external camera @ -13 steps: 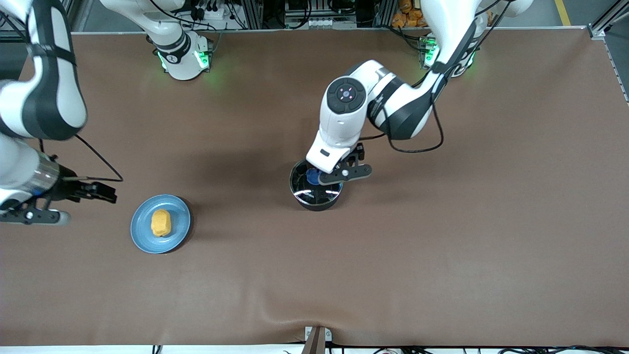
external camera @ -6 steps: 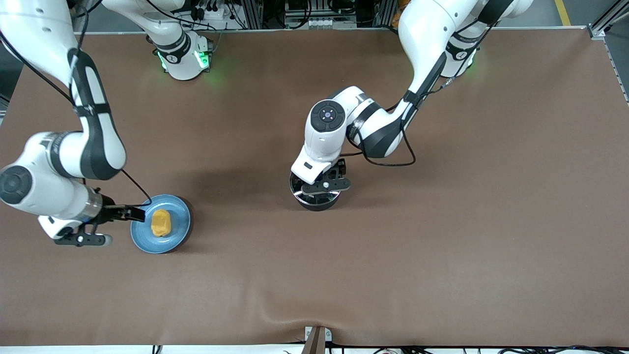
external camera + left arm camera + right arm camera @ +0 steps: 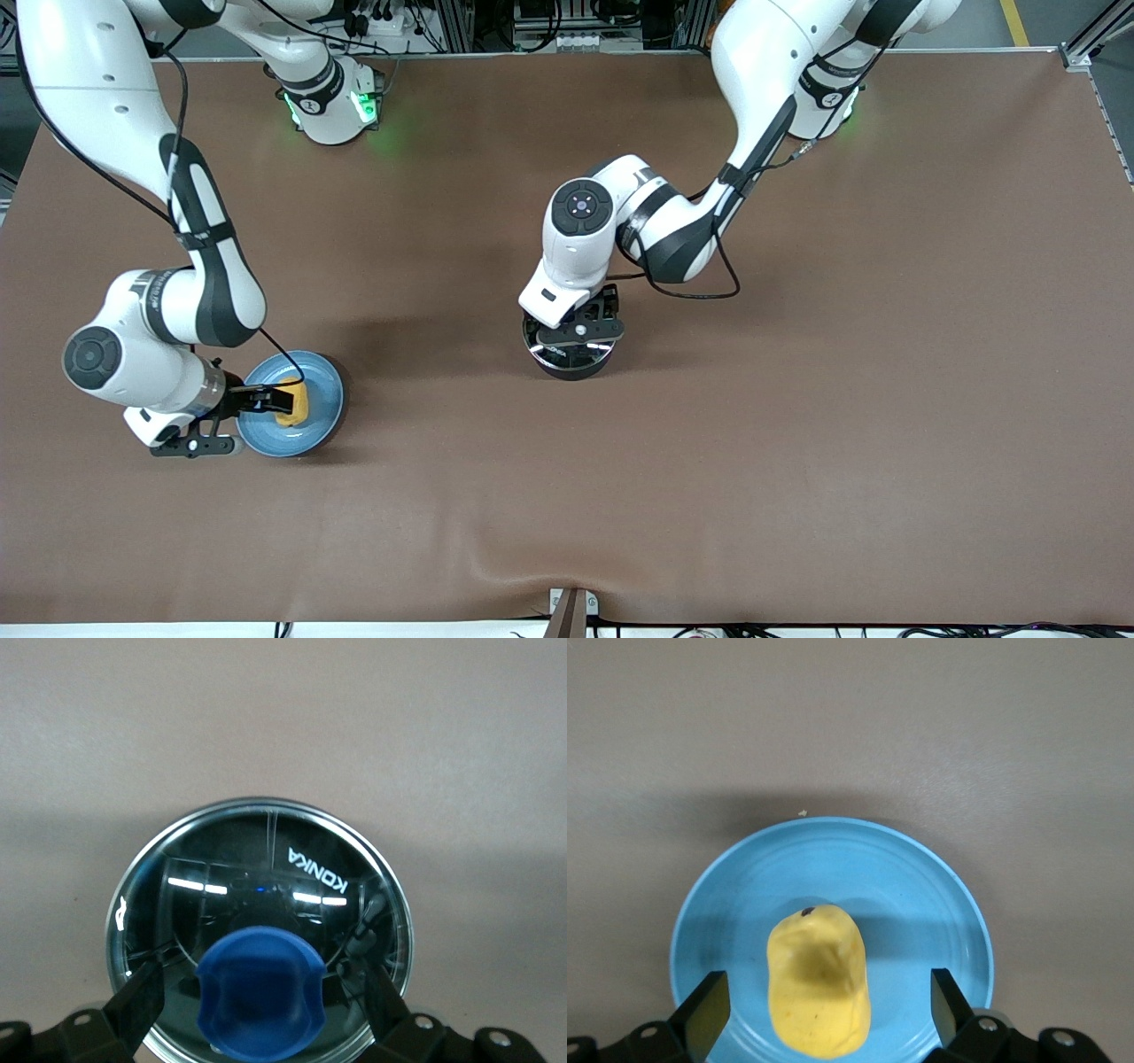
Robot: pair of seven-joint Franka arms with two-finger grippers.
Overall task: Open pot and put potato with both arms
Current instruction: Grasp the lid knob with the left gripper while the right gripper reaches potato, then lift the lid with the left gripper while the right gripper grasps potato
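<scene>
The black pot (image 3: 571,363) stands mid-table with its clear glass lid (image 3: 266,868) on; the handle does not show. My left gripper (image 3: 578,335) is right over the lid, open, its fingers (image 3: 137,1003) on either side of the blue knob (image 3: 257,988) and apart from it. The yellow-orange potato (image 3: 297,404) lies on the light-blue plate (image 3: 326,390) toward the right arm's end of the table. My right gripper (image 3: 270,403) is low over the plate, open, with its fingers (image 3: 707,1010) either side of the potato (image 3: 818,992), not touching it.
The brown table cloth (image 3: 797,399) is bare around pot and plate. A small ridge in the cloth and a metal bracket (image 3: 571,607) sit at the table edge nearest the front camera. The arms' bases (image 3: 332,102) stand along the table edge farthest from the front camera.
My right arm has swung in from the table's end until its gripper is over the plate, straddling the potato. My left gripper has come down closer over the lid's knob.
</scene>
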